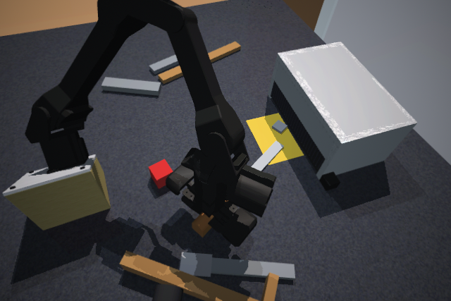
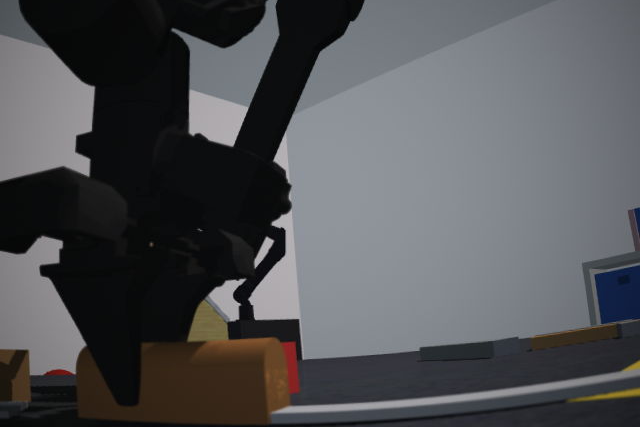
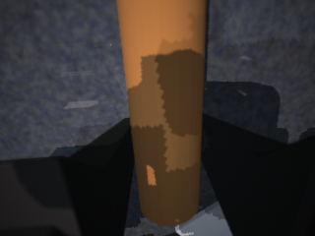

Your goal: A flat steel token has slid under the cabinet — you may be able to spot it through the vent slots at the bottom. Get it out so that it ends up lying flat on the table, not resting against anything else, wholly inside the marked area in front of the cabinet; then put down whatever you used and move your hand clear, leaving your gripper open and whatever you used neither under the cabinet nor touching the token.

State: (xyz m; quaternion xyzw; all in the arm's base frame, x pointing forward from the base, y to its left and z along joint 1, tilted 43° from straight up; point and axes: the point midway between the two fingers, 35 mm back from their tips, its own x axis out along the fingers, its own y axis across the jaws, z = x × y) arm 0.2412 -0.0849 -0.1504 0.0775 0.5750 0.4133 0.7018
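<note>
The flat grey token [image 1: 280,126] lies on the yellow marked area [image 1: 256,126], near its cabinet-side edge; I cannot tell whether it is wholly inside. The cabinet [image 1: 349,89] stands just beyond, its dark vent slots [image 1: 297,123] facing the area. My gripper [image 2: 155,378] [image 3: 162,124] is shut on the orange handle [image 1: 201,225] [image 2: 217,375] [image 3: 164,29] of a tool, low over the table. The tool's pale flat blade [image 1: 267,156] [image 2: 413,403] reaches onto the yellow area. Its visible end is short of the token, with a gap. The fingertips are hidden in the top view.
A red cube [image 1: 160,173] [image 2: 293,368] is beside the gripper. A grey bar [image 1: 271,269] and an orange bar [image 1: 153,266] lie at the front. Grey and orange bars lie at the back. A black block [image 1: 330,181] is at the cabinet's near corner. The arm's wedge-shaped base [image 1: 61,199] stands left.
</note>
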